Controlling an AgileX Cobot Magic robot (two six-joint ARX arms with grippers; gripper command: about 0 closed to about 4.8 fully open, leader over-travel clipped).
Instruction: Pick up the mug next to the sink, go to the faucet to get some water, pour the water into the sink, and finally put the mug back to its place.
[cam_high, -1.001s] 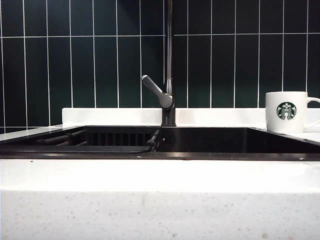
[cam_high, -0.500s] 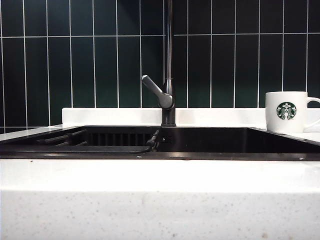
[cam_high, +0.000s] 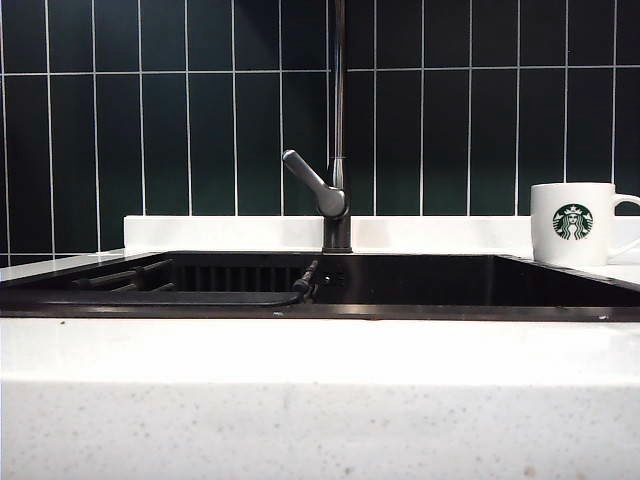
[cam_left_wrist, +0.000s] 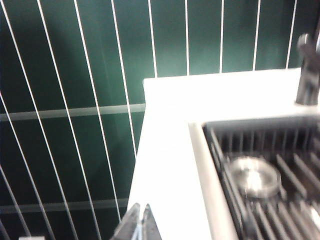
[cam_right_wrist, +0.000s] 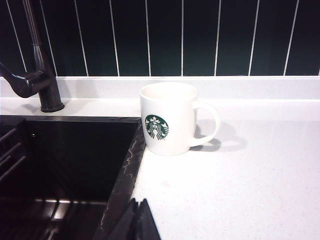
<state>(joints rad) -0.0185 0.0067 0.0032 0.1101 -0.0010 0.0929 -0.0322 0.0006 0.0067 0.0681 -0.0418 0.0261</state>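
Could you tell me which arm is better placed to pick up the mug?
The right. Its gripper, jaws shut, faces the mug upright beside the sink. The left gripper, also shut, sits at the sink's far end, mug unseen.

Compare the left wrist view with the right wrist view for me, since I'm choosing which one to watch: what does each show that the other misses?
Only the left wrist view: the countertop's end, the round drain among ribs in the sink, and the shut left tool above the counter edge.

Only the right wrist view: the mug upright on the counter by the sink corner, handle away from the sink, and the shut right tool over the rim.

Both: the sink, faucet and dark tiled wall.
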